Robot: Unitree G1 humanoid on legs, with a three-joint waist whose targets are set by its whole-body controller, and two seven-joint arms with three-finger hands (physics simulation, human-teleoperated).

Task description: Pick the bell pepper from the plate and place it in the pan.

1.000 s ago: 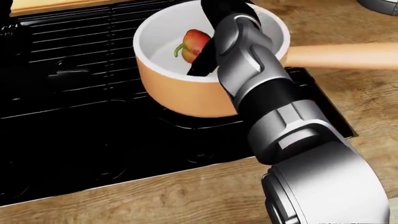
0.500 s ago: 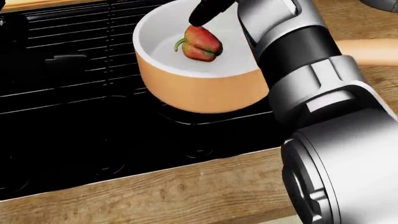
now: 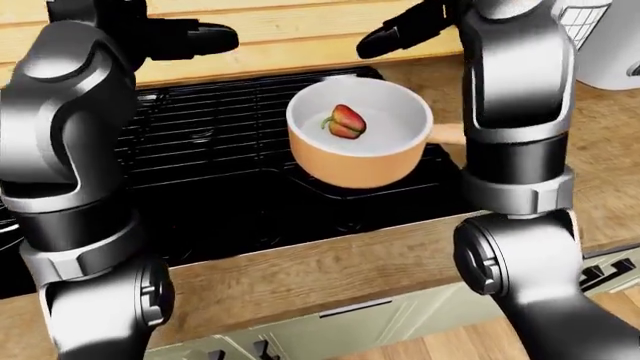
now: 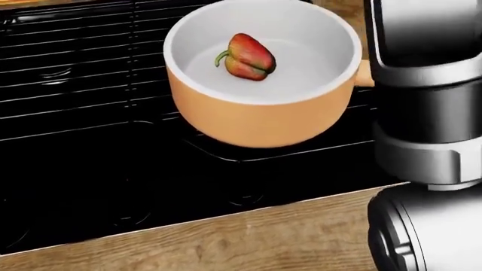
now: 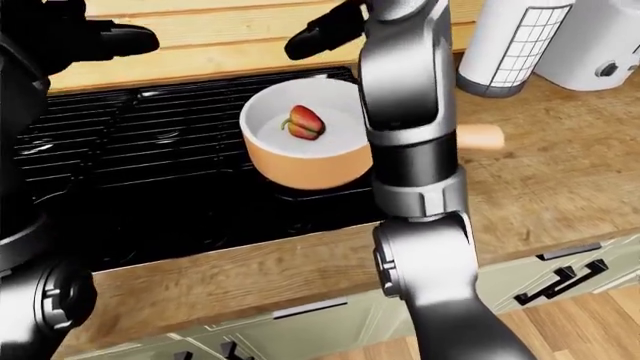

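Note:
The red-and-green bell pepper point(image 4: 247, 56) lies on the white floor of the orange pan point(image 4: 256, 121), which stands on the black stove. No hand touches it. In the left-eye view my right hand point(image 3: 395, 34) hangs open, well above the pan's upper rim, with nothing in its fingers. My left hand point(image 3: 195, 37) is raised at the upper left over the stove grates, also open and holding nothing. The plate does not show in any view. In the head view my right forearm point(image 4: 425, 84) covers the pan's handle side.
Black stove grates point(image 3: 210, 142) spread left of the pan. The pan's wooden handle point(image 5: 480, 136) points right over the wood counter point(image 5: 560, 172). Two white appliances point(image 5: 515, 45) stand at the upper right. Pale green cabinet fronts point(image 5: 540, 277) run below the counter edge.
My right hand has risen out of the pan and left the head view. The pepper stays in the pan where it was released. The head view has shifted slightly.

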